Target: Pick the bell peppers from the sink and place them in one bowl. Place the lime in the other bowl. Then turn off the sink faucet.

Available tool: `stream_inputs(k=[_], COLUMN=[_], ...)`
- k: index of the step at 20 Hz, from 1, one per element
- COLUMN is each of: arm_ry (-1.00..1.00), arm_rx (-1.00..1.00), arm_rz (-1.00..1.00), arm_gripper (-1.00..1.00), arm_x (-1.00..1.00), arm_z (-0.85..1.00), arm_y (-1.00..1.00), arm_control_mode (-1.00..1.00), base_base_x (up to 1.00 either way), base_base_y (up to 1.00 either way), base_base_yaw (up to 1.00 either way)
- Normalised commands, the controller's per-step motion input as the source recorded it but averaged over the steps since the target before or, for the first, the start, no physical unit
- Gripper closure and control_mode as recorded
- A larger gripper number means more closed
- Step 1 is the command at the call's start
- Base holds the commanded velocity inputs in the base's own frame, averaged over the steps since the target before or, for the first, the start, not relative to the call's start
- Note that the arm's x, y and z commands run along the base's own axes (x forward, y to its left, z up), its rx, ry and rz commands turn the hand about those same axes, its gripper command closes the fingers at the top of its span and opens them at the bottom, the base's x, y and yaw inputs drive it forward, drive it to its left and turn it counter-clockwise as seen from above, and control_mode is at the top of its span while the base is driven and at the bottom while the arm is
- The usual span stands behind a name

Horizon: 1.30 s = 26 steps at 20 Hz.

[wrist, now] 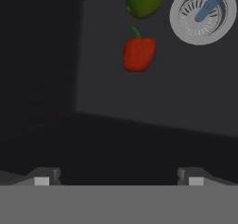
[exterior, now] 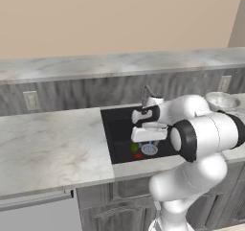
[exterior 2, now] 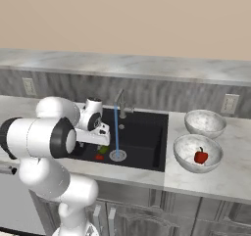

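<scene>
The arm reaches forward and down, its gripper (wrist: 118, 176) apparently spread wide, empty.

Matt black sink (exterior 2: 147, 132) set in pale veined marble counter (exterior: 48, 148). Silver metal drain (wrist: 201, 15), ribbed. Grey metal faucet (exterior 2: 120, 103). Glossy red pepper (wrist: 138, 53), smooth green lime (wrist: 145, 0). Speckled stone-look bowls (exterior 2: 182, 154). Grey wood-grain cabinets (exterior: 115, 211). Glossy white plastic arm (exterior 2: 34, 137).

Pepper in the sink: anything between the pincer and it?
Nothing visible. In the hand view the open pincer looks across bare black sink floor at the bell pepper; the lime lies beyond it, beside the drain.
</scene>
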Motion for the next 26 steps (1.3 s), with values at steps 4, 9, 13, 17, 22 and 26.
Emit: stream_inputs(k=[4, 9, 13, 17, 22, 26], arm_ry=[0.01, 0.02, 0.03, 0.02, 0.02, 0.00], arm_rx=[0.00, 0.00, 0.00, 0.00, 0.00, 0.00], arm_rz=[0.00, 0.00, 0.00, 0.00, 0.00, 0.00], arm_gripper=[-1.00, -1.00, -1.00, -1.00, -1.00, -1.00], arm_x=[0.25, 0.25, 0.13, 0.13, 0.13, 0.08], arm_z=[-0.31, -0.30, -0.33, -0.32, -0.34, -0.39], arm_y=[0.00, 0.00, -0.01, -0.01, -0.08, -0.05], arm_control_mode=[-1.00, -1.00, -1.00, -1.00, -1.00, -1.00], base_base_x=[0.00, 0.00, 0.00, 0.00, 0.00, 0.00], base_base_y=[0.00, 0.00, 0.00, 0.00, 0.00, 0.00], base_base_yaw=[0.00, 0.00, 0.00, 0.00, 0.00, 0.00])
